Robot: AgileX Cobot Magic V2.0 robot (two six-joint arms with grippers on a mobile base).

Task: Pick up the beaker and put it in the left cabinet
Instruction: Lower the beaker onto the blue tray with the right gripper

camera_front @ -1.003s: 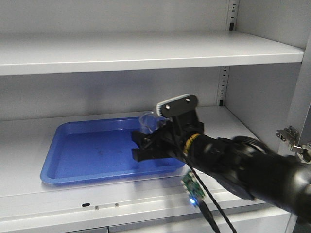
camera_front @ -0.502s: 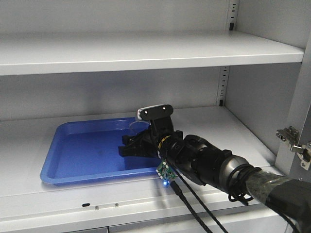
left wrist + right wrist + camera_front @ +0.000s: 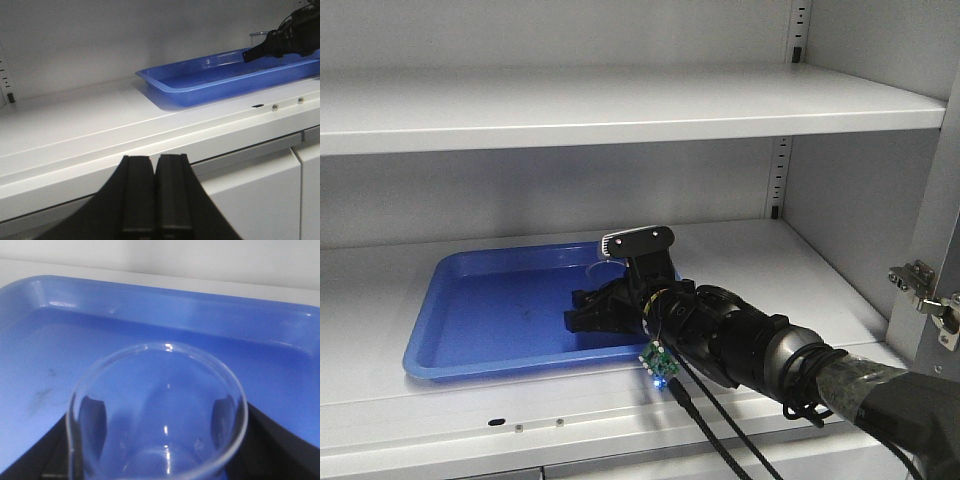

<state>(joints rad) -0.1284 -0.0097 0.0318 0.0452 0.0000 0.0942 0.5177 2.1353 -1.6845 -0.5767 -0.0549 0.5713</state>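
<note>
The right tool (image 3: 588, 310) reached into the cabinet (image 3: 860, 110) over the blue tray (image 3: 470, 320) — its fingers (image 3: 272, 440) sat on either side of the beaker (image 3: 157, 412), opened to leave it upright in the tray. The left tool (image 3: 155, 192) hung outside, below the shelf (image 3: 75, 130) — fingers pressed together, empty.

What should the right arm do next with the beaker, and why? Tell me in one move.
Probably draw the open right gripper back. The beaker sits between its fingers, in the blue tray on the left cabinet shelf.
</note>
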